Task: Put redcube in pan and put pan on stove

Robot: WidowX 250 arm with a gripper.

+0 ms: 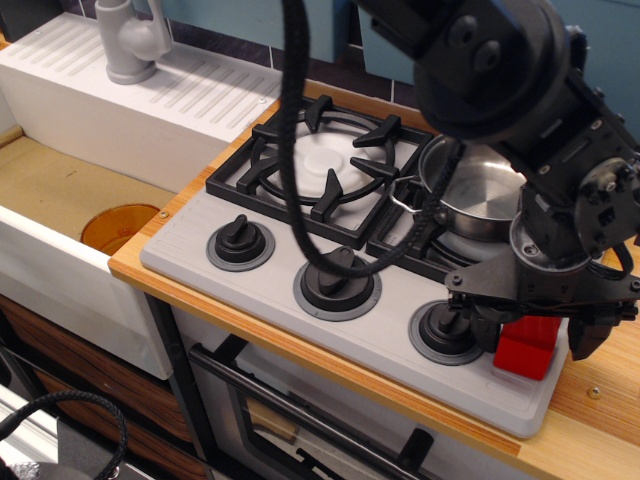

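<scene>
The black end effector (pixel 530 335) is right down over the small bright red cube (pixel 524 351) at the front right corner of the grey two-burner stove (pixel 300 315), one dark finger (pixel 485 330) on the cube's left side and another (pixel 584 335) off to its right. The jaws are spread either side of the block, released, not pressing on it as far as can be seen. The cube sits on the stove's grey top, just beside the rightmost black knob (pixel 445 328), its upper part hidden under the wrist. The shiny round stainless-steel pan (pixel 475 190) rests on the right-hand black grate, toward the far right of the wooden desk (pixel 590 400), partly covered by the arm. A thick black cable (pixel 300 200) hangs across the left grate. Over at the left edge lies the white sink (pixel 60 190), with its grey tap (pixel 130 40) at the far left corner.
</scene>
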